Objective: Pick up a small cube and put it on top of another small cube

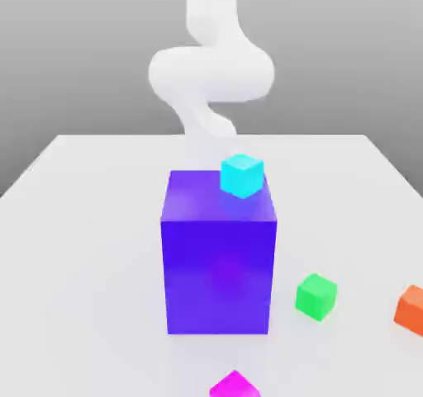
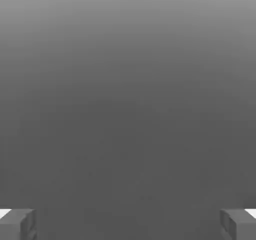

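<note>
Plainly see a broad pale table (image 1: 91,247) stretching back under a grey backdrop. Next, find a white robot arm (image 1: 211,73) rising out of view, standing behind a big blue-violet block (image 1: 218,276). See that block standing upright near the middle of the tabletop, with a faint purple glow on its front face.

Look to the hand view for the gripper (image 2: 128,225): spread wide, with grey fingers (image 2: 19,225) well apart.

Then come to the small cubes. Find the magenta-pink cube (image 1: 235,385) in front of the block, cut off by the exterior view's bottom edge. Spot a cyan cube (image 1: 242,177) resting on the block's top, toward the exterior view's right. Note a green cube (image 1: 316,297) on the table near the block's right side in the exterior view, and an orange cube (image 1: 411,310) farther right, partly cropped.
</note>
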